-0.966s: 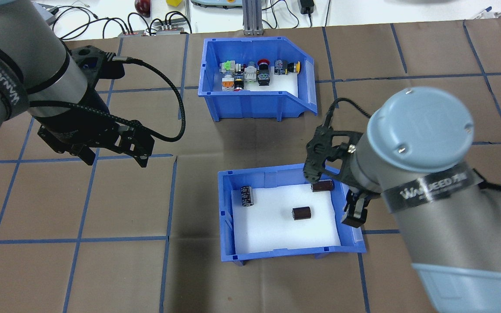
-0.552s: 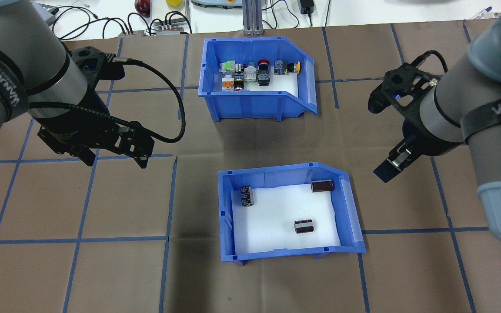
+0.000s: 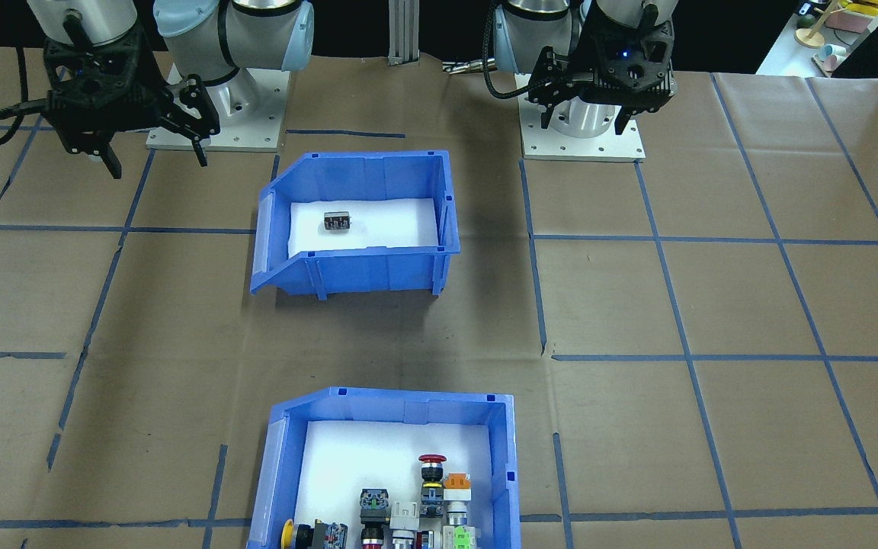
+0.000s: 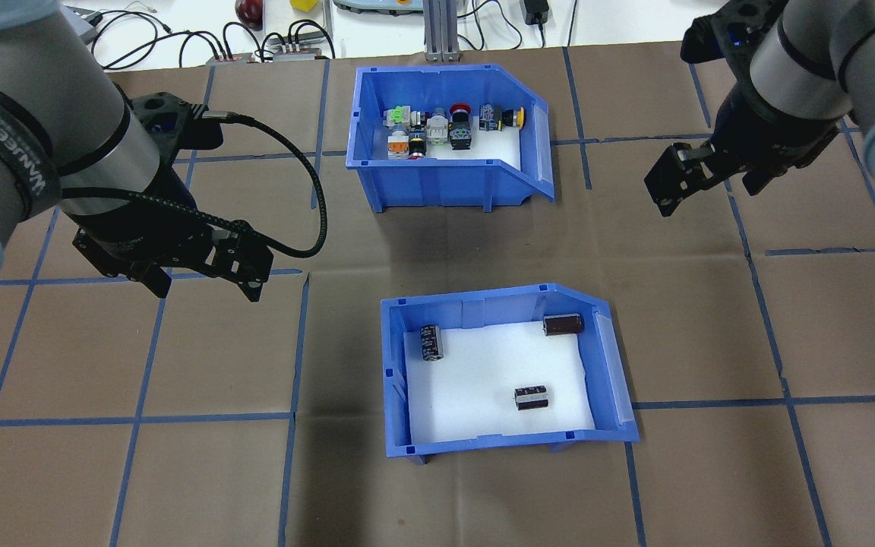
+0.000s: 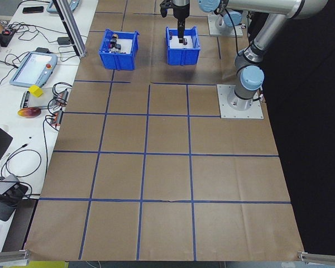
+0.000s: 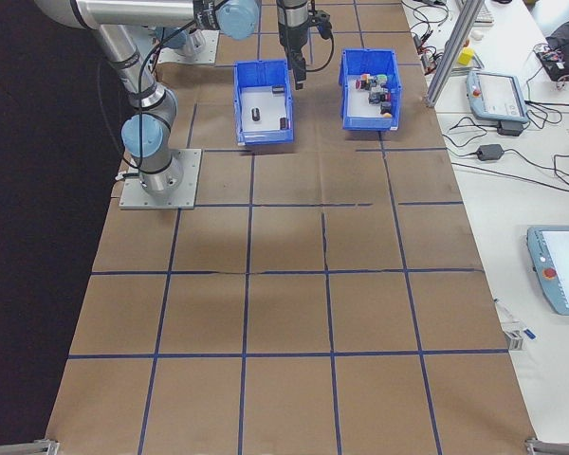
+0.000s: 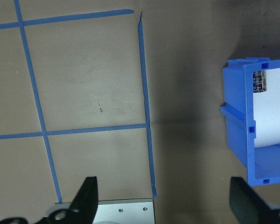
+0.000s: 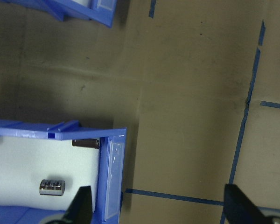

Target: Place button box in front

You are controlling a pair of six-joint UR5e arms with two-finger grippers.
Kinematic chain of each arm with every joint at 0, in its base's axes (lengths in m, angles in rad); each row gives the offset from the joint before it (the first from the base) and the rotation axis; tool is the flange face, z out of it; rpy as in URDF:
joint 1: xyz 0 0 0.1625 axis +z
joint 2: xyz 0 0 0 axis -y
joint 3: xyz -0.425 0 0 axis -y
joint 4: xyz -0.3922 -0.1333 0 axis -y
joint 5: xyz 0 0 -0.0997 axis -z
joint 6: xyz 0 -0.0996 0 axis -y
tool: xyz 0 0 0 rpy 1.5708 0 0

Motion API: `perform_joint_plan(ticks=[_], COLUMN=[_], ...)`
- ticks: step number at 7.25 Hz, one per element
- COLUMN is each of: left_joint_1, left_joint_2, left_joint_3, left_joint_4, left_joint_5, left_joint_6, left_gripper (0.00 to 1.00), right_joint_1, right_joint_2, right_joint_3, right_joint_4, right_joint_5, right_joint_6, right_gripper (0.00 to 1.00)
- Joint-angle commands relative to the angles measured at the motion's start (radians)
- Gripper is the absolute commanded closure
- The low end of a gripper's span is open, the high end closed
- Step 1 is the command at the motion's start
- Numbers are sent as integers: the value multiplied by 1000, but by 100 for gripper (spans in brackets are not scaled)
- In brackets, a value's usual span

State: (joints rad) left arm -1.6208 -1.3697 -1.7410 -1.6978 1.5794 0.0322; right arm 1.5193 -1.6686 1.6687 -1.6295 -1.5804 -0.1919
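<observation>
The button box (image 4: 437,182) is a blue bin with a white liner and colourful push-buttons, standing at the table's far middle in the overhead view. In the front-facing view the button box (image 3: 504,457) sits at the bottom edge. My left gripper (image 4: 208,287) hangs open and empty over bare paper, well to the box's left and nearer to me. My right gripper (image 4: 703,190) is open and empty too, hovering to the right of the box. Both wrist views show spread fingers, left gripper (image 7: 165,200) and right gripper (image 8: 158,205), with nothing between them.
A second blue bin (image 4: 513,444) with three dark cylindrical parts stands nearer to my base, in line with the button box; its corner (image 7: 238,126) shows in the left wrist view. Cables and small items lie beyond the table's far edge. Blue tape lines cross the brown paper.
My right gripper rose from the right side of the near bin and swung out to the far right. One dark part in that bin shifted slightly. The left arm barely moved.
</observation>
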Motion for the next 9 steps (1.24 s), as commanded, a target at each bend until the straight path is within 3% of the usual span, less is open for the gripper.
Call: perform_joint_plan(ticks=[1,2,9], left_joint_1=[1,-1,2], left_joint_2=[9,9,11], left_joint_3=[-22,-22,-22], left_joint_4=[4,6,4], left_joint_5=[-1,-5,-1], left_joint_6=[0,-2,0], left_gripper=[1,1,1], right_joint_1=[1,1,1], right_joint_2=[76,78,79], right_joint_3=[-53,-50,-49], right_joint_4=[22,22,20], right_joint_5=[3,31,20], right_joint_6=[173,217,218], right_gripper=[0,0,0])
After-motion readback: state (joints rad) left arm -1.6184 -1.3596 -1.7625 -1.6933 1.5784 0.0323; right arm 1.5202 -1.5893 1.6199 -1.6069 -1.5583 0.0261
